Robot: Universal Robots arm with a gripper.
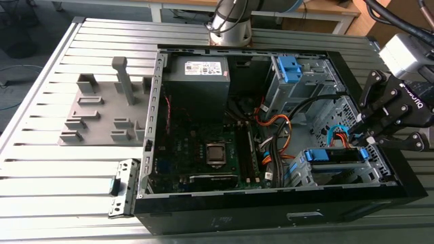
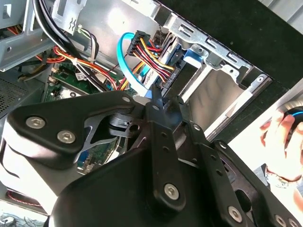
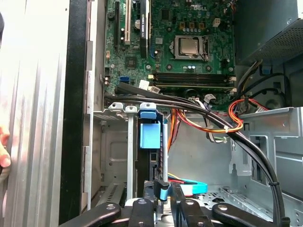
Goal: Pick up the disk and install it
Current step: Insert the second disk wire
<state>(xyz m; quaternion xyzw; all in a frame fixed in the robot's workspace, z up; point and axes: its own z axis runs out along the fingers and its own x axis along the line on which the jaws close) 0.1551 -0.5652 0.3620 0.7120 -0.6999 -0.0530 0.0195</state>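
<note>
Blue-framed silver disk (image 1: 332,155) lies seemingly seated in its bay (image 1: 371,172); tool (image 1: 366,136) just beside it, grip impossible to tell.

- The gripper (image 1: 371,136) was matte black, dotted with silver screw heads.
- The computer case (image 1: 271,216) was black outside and bare grey metal inside.
- The circuit board (image 1: 203,137) was dark green.
- The disk (image 1: 332,156) showed silver-grey, with a bright blue frame.
- The table (image 1: 40,168) was pale silver, striped by parallel grooves.
- The moulded stand (image 1: 101,114) was plain grey.
- The power box (image 1: 200,76) was grey with a white label.
- The wire bundle (image 2: 151,52) mixed yellow, red, orange and black.
- One thin cable (image 2: 124,61) was light blue.
</note>
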